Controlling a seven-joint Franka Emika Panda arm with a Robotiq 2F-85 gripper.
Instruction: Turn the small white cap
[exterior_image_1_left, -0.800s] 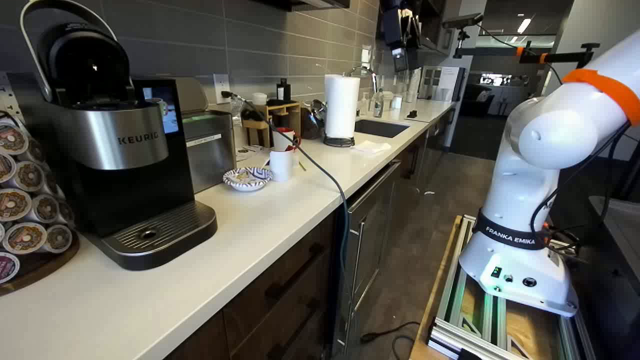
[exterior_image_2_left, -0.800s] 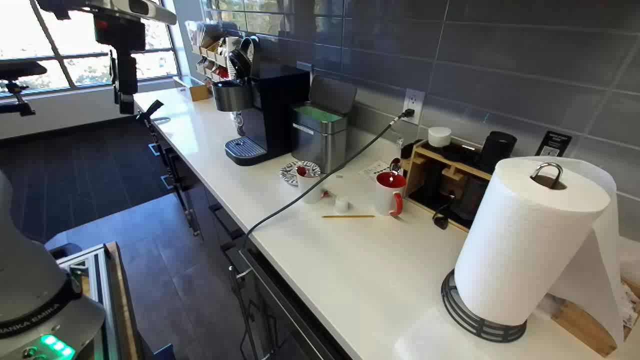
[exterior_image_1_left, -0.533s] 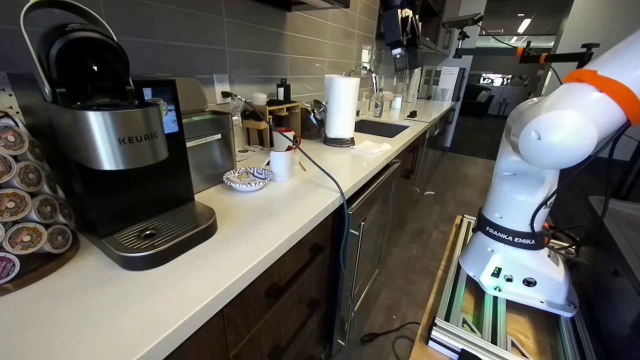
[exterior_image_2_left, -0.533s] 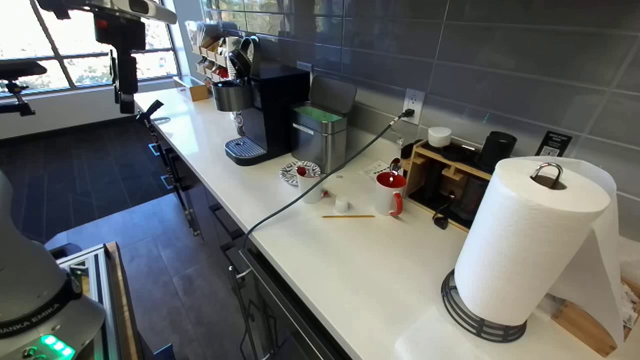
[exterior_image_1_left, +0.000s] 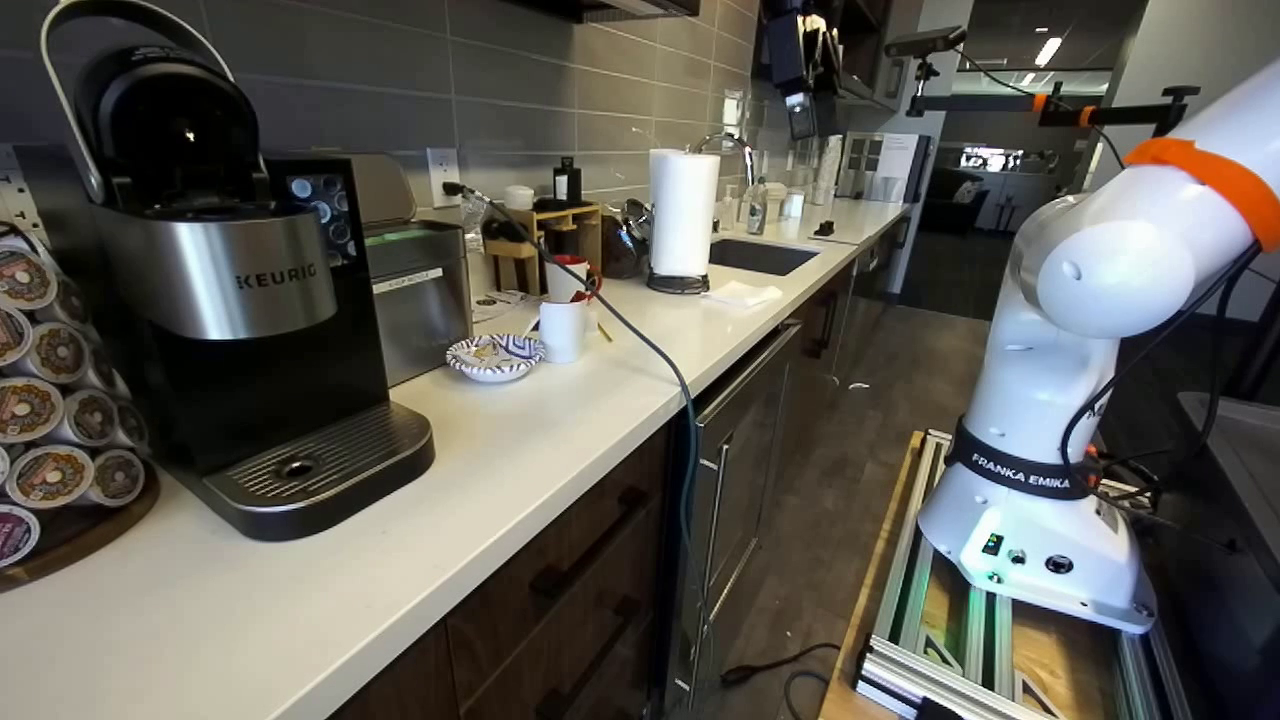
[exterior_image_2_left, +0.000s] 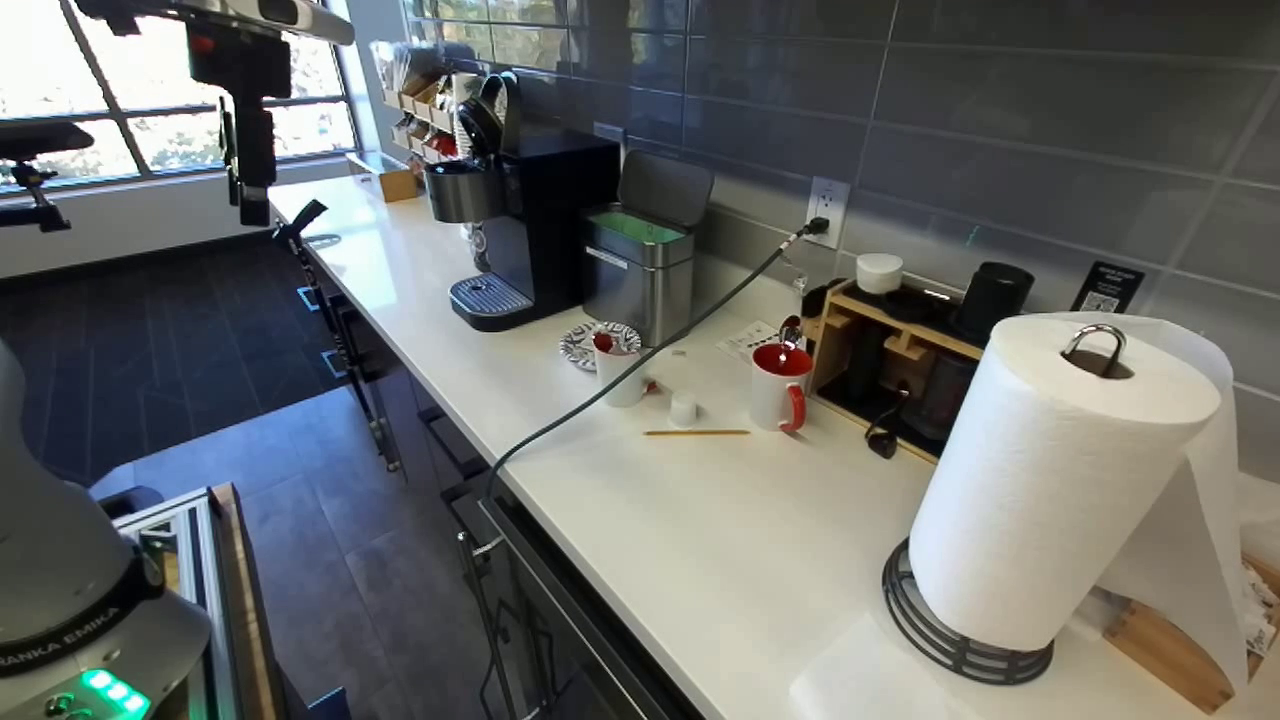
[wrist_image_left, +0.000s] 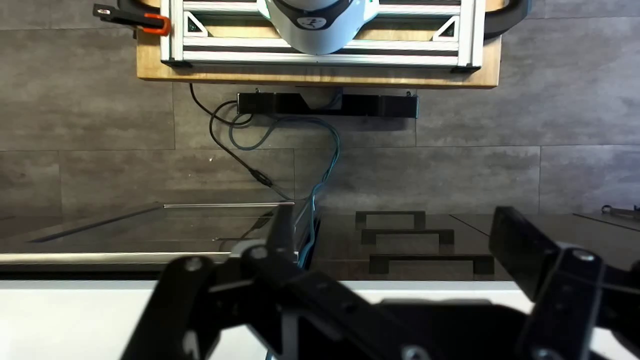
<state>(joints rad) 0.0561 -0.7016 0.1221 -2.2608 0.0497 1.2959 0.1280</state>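
Observation:
The small white cap (exterior_image_2_left: 683, 408) sits on the white counter in an exterior view, between two red-and-white mugs and just behind a pencil. Which way up it stands is too small to tell. In the other view of the counter it is mostly hidden behind the nearer mug (exterior_image_1_left: 562, 332), and it is out of the wrist view. My gripper (wrist_image_left: 395, 227) is open with nothing between its fingers. It hangs high above the counter's front edge, well away from the cap. It also shows in both exterior views (exterior_image_1_left: 800, 112) (exterior_image_2_left: 248, 195).
A black cable (exterior_image_2_left: 640, 365) runs from the wall outlet across the counter beside the cap. Around it stand a mug (exterior_image_2_left: 779, 390), a patterned bowl (exterior_image_1_left: 495, 358), a pencil (exterior_image_2_left: 697, 433), a wooden shelf (exterior_image_2_left: 905, 345) with a white jar (exterior_image_2_left: 879, 273), a coffee maker (exterior_image_2_left: 560, 215) and a paper roll (exterior_image_2_left: 1060, 480).
The picture on the coffee maker's screen has changed. My arm, the gripper and the things on the counter have not visibly moved.

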